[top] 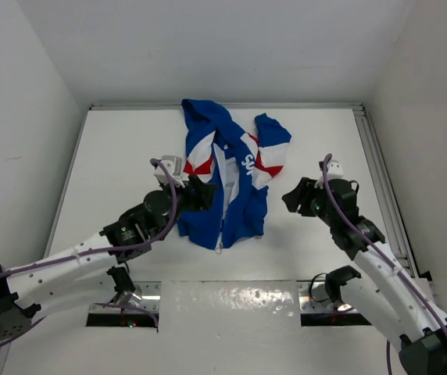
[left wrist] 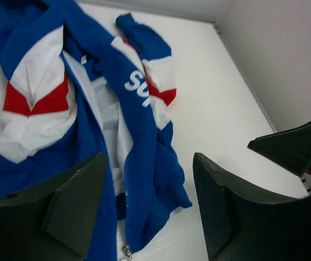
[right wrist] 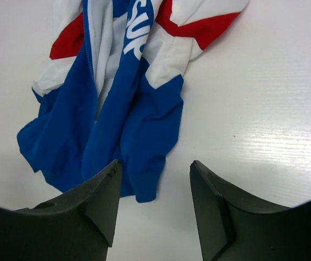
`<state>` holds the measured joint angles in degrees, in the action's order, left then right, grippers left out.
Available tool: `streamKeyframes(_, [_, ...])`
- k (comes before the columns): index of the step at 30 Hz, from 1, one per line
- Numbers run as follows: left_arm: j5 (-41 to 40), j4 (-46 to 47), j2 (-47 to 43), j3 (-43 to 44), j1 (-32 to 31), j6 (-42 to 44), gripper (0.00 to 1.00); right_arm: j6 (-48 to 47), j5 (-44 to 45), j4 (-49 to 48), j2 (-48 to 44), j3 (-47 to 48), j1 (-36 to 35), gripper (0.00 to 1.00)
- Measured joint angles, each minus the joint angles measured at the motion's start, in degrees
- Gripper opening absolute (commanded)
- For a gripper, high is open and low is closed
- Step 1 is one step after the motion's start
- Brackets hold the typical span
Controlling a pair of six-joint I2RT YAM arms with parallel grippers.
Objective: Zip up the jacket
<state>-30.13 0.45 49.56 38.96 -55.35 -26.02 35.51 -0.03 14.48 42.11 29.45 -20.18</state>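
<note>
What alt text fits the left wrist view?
A blue, red and white jacket lies unzipped on a white table, its zipper pull at the near hem. Two dark fingers stand open in the foreground, holding nothing.

One jacket (top: 243,215); one table (top: 317,141); two arms: left arm (top: 75,262), right arm (top: 387,281).

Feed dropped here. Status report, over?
Both open, empty: left tool, right tool. The jacket unzipped, rumpled on table. Its zipper pull at near hem. Nothing in the way.

Bright even light, soft shadows.
</note>
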Motion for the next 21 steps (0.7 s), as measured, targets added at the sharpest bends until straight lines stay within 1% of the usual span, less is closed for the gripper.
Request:
streamKeyframes(1, [-0.17,-0.48,-0.24,-0.50,0.00,-0.50,0.54,-0.11,-0.02,0.20,-0.33,-0.28,0.00,0.42])
streamKeyframes(2, [-0.17,-1.25,-0.20,-0.92,0.00,-1.27,0.51,-0.37,-0.33,0.15,-0.50,-0.63,0.00,0.31])
streamKeyframes(3, [-0.15,-2.32,0.09,-1.36,0.00,-1.57,0.44,-0.81,-0.76,0.22,-0.55,-1.01,0.00,0.08])
streamKeyframes(4, [-0.02,-3.21,0.37,-1.99,0.00,-2.16,0.25,-1.36,-1.49,0.35,-0.46,-1.31,0.00,0.01])
streamKeyframes(6, [0.79,-4.17,0.39,-4.42,0.00,-3.39,0.11,-1.18,-3.15,1.03,0.17,-1.42,0.00,0.00])
streamKeyframes(7, [1.38,-4.70,0.37,-5.75,0.00,-3.69,0.00,-1.18,-3.74,1.18,0.55,-1.42,0.00,0.00])
streamKeyframes(11, [3.78,-7.06,1.99,-9.20,-0.35,-5.53,0.00,-1.49,-6.97,1.25,1.77,-1.51,0.00,0.00])
streamKeyframes(15, [4.72,-8.07,2.71,-13.09,-2.12,-7.93,0.00,-1.29,-10.32,0.76,3.50,-1.88,-0.57,0.00])
streamKeyframes(17, [4.98,-9.16,3.19,-14.43,-2.73,-9.07,0.00,-0.94,-11.91,-0.39,4.48,-2.73,-1.66,0.00])
streamKeyframes(21, [6.14,-10.01,7.10,-15.63,-4.48,-10.27,0.00,-0.26,-11.98,-1.97,8.70,-3.37,-7.28,0.00])
